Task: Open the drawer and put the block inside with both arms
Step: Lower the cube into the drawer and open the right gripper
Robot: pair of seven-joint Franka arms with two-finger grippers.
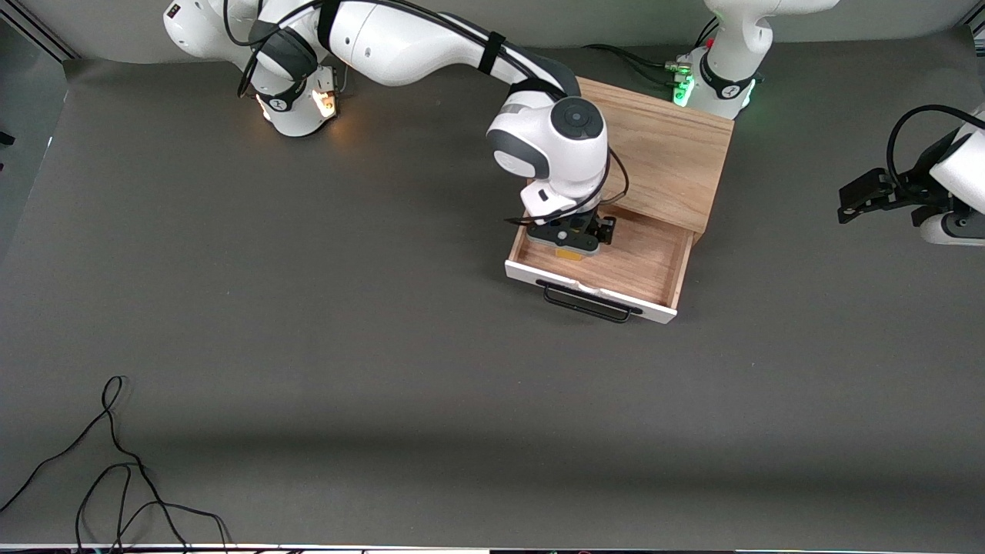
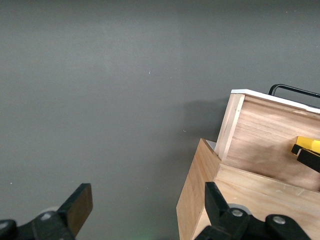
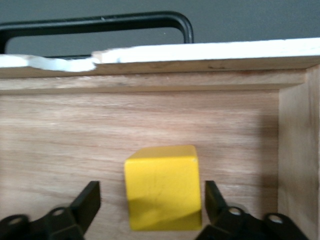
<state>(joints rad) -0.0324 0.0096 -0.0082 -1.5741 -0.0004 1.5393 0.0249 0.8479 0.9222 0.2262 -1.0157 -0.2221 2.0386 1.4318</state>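
The drawer (image 1: 639, 265) of the light oak box (image 1: 662, 154) stands pulled open, with its white front panel and black bar handle (image 1: 589, 302) toward the front camera. The yellow block (image 1: 570, 253) lies on the drawer floor. My right gripper (image 1: 571, 245) is down in the drawer, open, one finger on each side of the block (image 3: 162, 187) with small gaps. The drawer floor (image 3: 60, 135) and handle (image 3: 100, 25) show in the right wrist view. My left gripper (image 1: 850, 204) waits open and empty in the air over the table toward the left arm's end. It sees the drawer (image 2: 260, 135) and block (image 2: 307, 145).
The front panel's white edge (image 3: 65, 63) is chipped near the handle. A loose black cable (image 1: 115, 477) lies on the grey table near the front camera, toward the right arm's end. The right arm's forearm passes over the box top.
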